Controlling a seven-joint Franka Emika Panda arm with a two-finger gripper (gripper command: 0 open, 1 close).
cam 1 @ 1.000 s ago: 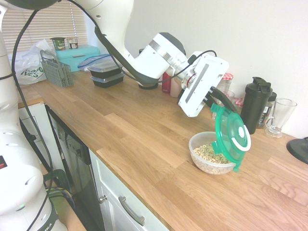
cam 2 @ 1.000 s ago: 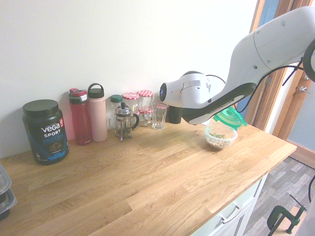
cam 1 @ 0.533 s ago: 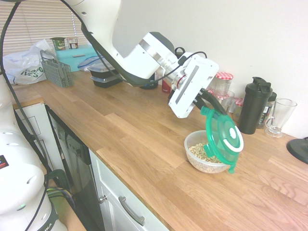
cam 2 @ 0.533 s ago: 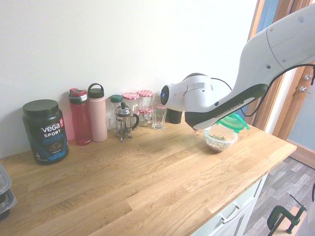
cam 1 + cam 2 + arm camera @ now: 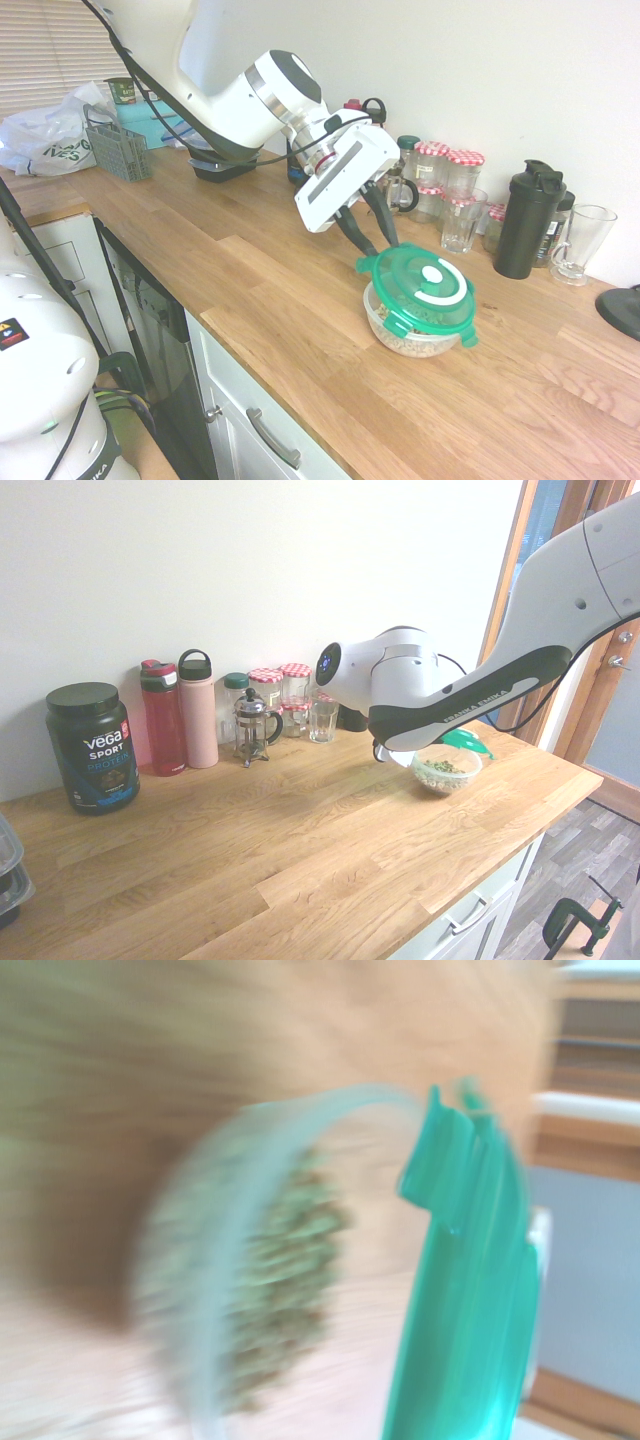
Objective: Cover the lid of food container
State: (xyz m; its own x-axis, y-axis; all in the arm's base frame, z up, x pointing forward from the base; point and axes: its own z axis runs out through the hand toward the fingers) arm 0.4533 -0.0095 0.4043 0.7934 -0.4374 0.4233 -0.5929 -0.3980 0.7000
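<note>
First exterior view: green lid [image 5: 424, 290] tilted over the food container [image 5: 412, 333], slightly askew, white centre dot and white arc facing up, snap tabs hanging at the rim, cereal rings visible through the clear bowl wall. Tool [image 5: 377, 233] just beside the lid's far-left edge, dark fingers [image 5: 356, 232] spread apart and gripping nothing, tips close to one tab; touching or not, impossible to tell. Wooden bench [image 5: 240, 270] carrying the bowl; behind it a glass tumbler [image 5: 461, 219], red-capped jars [image 5: 447, 170], a black shaker bottle [image 5: 525, 218] and a glass mug [image 5: 578, 244]; far left a grey cutlery basket [image 5: 118, 150] and stacked black containers [image 5: 215, 160]. Second exterior view, from the opposite side: tool hidden behind the white arm, only a green sliver of lid [image 5: 466, 741] above the bowl [image 5: 446, 768]; shown here, a dark protein tub [image 5: 92, 746], a red bottle [image 5: 164, 717], a pink bottle [image 5: 198, 709] and a French press [image 5: 253, 727] along the wall. Wrist view: heavily blurred, bowl rim with cereal [image 5: 268, 1280] beside the lid's edge [image 5: 470, 1280]. Compared with a second ago: lid then held upright and clamped by the tool, tilted against the bowl's far side; now lower over the bowl, still tilted, and released, bowl shifted a little leftward.
</note>
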